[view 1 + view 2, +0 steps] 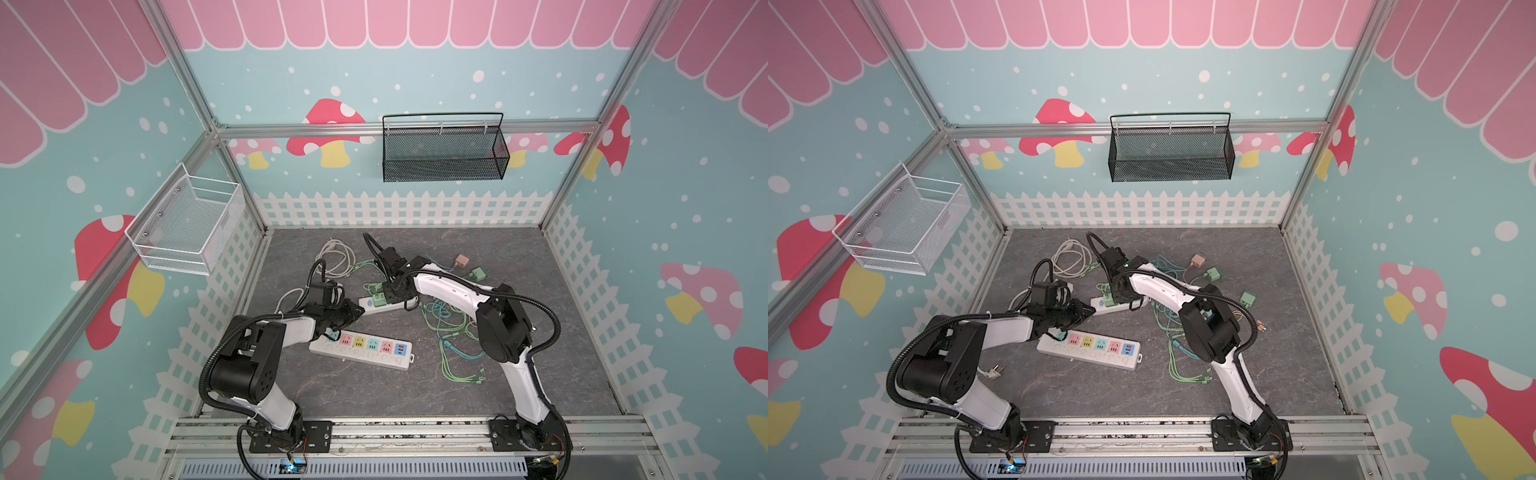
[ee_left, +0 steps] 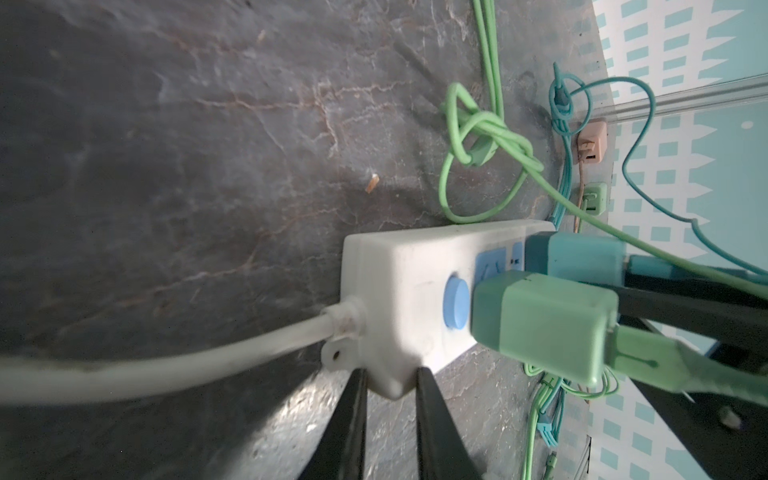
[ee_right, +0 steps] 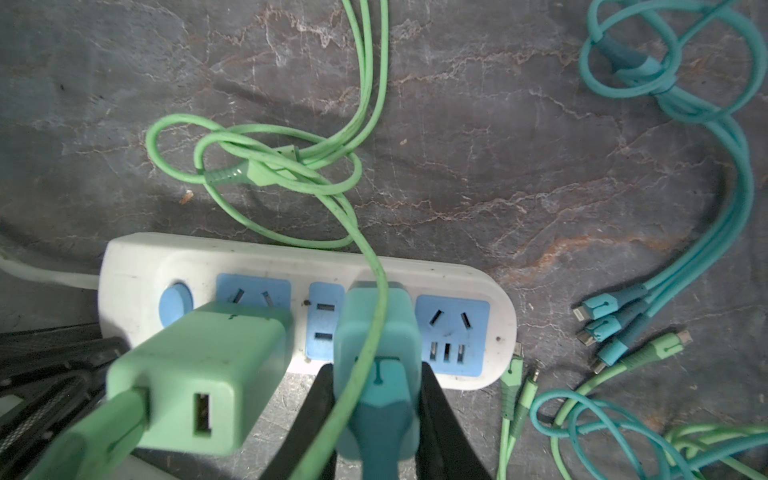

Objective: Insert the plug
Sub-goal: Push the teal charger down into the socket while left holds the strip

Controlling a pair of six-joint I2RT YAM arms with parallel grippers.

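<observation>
Right tool is pinching the teal plug on the white power strip.
Left tool is clamping the strip's cord end; the light, rigid plug is likely wanting grip on its flat sides.

You're in a robot test cell, not a real room. A bare aluminium extrusion frame carries printed teal wall panels with pink mushrooms and a white picket fence, which is just set dressing. Under the jaws is a grey marble-pattern tabletop. Two white-and-black robot arms bolt via black mounting plates to aluminium rails. A black wire-mesh basket hangs off the crossbar well beyond the jaws. A white wire-mesh basket sits well outboard of the left gripper.
</observation>
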